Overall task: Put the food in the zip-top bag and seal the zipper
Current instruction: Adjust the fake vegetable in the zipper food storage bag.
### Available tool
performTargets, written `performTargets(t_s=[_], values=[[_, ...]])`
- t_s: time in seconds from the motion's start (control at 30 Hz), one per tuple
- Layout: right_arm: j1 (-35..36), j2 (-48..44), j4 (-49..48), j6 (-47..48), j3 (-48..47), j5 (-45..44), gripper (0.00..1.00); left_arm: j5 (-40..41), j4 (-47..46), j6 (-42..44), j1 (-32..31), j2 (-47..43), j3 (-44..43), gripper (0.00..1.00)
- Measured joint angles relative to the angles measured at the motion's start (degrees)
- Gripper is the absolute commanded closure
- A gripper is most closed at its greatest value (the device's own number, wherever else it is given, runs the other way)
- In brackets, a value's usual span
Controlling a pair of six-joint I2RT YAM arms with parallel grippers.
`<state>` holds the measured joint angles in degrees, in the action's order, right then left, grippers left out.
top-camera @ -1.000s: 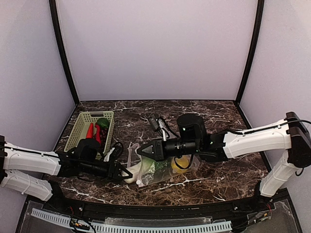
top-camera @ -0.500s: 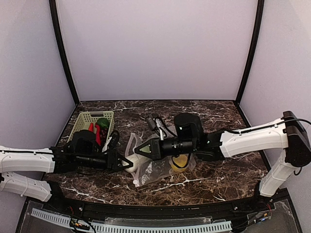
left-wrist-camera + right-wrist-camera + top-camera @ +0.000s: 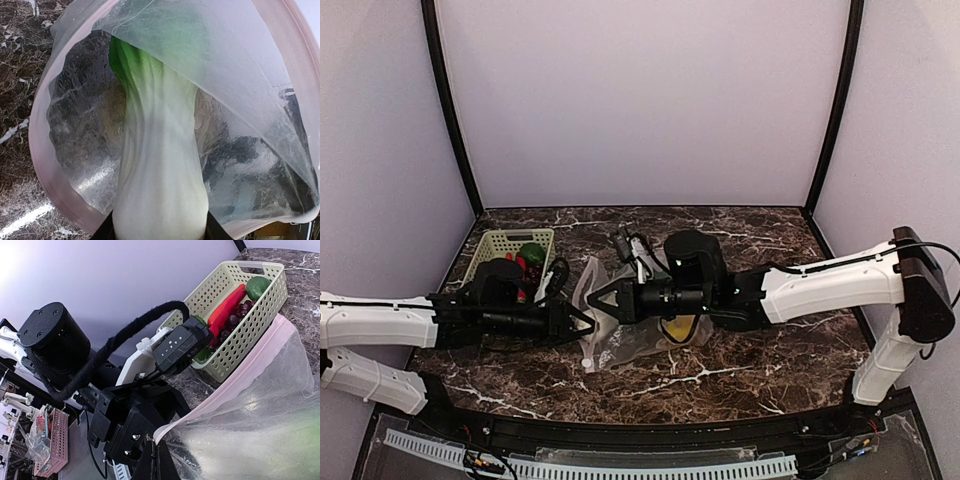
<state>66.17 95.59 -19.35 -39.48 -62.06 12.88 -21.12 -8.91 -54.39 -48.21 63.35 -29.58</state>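
Mesh basket [image 3: 505,236] on marble table [image 3: 770,350]

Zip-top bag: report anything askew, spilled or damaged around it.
Nothing looks wrong. The bag is held open at its mouth, rim pinched by the right end effector, and the leafy vegetable, gripped by the left end effector, is partway inside. No tear or spill shows.
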Motion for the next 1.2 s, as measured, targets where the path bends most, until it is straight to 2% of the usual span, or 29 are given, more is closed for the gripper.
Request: performTargets(t_s=[0.1, 0.33, 0.5, 0.7, 0.97, 1.13, 1.2], values=[[0.1, 0.1, 0.0, 0.0, -0.2, -1.7, 1.00, 0.7, -0.1, -0.3, -0.4, 1.2, -0.5, 0.76], [0.2, 0.1, 0.1, -0.1, -0.2, -5.2, 1.00, 1.2, -0.5, -0.3, -2.0, 5.5, -2.1, 0.61], [0.2, 0.1, 0.1, -0.2, -0.2, -7.0, 1.00, 1.2, -0.3, 0.0, -2.7, 7.7, -3.5, 0.36], [0.2, -0.4, 0.0, -0.7, 0.2, -8.8, 1.00, 1.8, 1.8, 1.5, -2.8, 6.1, -4.6, 0.24], [0.2, -1.5, 0.0, -1.2, 1.0, -10.0, 1.00, 5.3, 9.4, 2.7, -2.8, -4.2, -4.6, 0.19], [0.2, -1.5, 0.0, -1.2, 1.2, -10.3, 1.00, 8.0, 12.1, 2.2, -2.8, -10.3, -3.3, 0.34], [0.2, -1.5, -0.1, -1.2, 1.2, -10.3, 1.00, 8.5, 12.3, 1.5, -2.8, -11.2, -1.7, 0.36]])
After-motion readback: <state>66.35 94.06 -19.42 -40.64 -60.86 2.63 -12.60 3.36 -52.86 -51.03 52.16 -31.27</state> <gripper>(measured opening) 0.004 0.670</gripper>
